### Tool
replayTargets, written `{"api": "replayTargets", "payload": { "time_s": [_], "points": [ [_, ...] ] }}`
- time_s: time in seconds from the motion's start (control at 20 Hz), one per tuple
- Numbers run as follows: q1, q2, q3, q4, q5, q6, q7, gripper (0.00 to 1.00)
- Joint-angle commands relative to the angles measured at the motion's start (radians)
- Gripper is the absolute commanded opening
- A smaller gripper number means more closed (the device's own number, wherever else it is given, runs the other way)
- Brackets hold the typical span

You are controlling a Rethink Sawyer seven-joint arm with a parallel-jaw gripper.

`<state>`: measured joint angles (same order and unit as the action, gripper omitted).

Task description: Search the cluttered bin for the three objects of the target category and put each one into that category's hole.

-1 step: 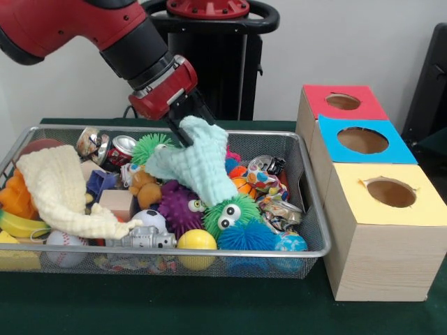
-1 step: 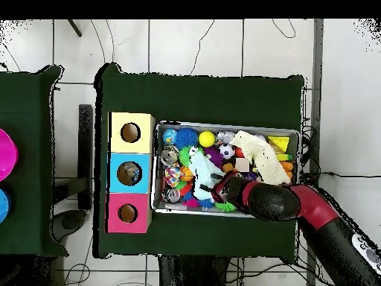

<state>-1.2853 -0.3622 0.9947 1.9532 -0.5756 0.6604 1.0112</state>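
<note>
My gripper (image 1: 183,130) is closed on the pale green cloth (image 1: 198,166), lifted partly out of the wire bin (image 1: 312,209). Next I must carry it right to its hole in the boxes (image 1: 363,139).

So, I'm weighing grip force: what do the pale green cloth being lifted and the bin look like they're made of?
The pale green waffle-textured cloth, held by the pincer, looks like soft knitted fabric: it drapes and folds. The silver mesh bin appears to be metal wire, shiny and see-through.
</note>
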Motion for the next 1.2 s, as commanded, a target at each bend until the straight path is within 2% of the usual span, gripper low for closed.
{"api": "replayTargets", "payload": {
  "time_s": [0.05,0.35,0.45,0.6,0.7,0.8,0.95,1.2],
  "points": [
    [0.015,0.029,-0.041,-0.023,-0.010,-0.022,0.009,1.00],
    [0.018,0.010,-0.039,-0.016,-0.041,-0.053,0.010,1.00],
    [0.036,-0.063,-0.056,-0.011,-0.078,-0.071,0.039,1.00],
    [0.099,-0.229,-0.106,-0.016,-0.180,-0.088,0.074,1.00],
    [0.132,-0.305,-0.130,-0.021,-0.239,-0.123,0.097,1.00],
    [0.143,-0.347,-0.139,-0.020,-0.275,-0.173,0.117,1.00],
    [0.118,-0.362,-0.113,-0.005,-0.283,-0.265,0.130,1.00],
    [0.150,-0.428,-0.147,-0.008,-0.317,-0.375,0.164,1.00]
  ]
}}
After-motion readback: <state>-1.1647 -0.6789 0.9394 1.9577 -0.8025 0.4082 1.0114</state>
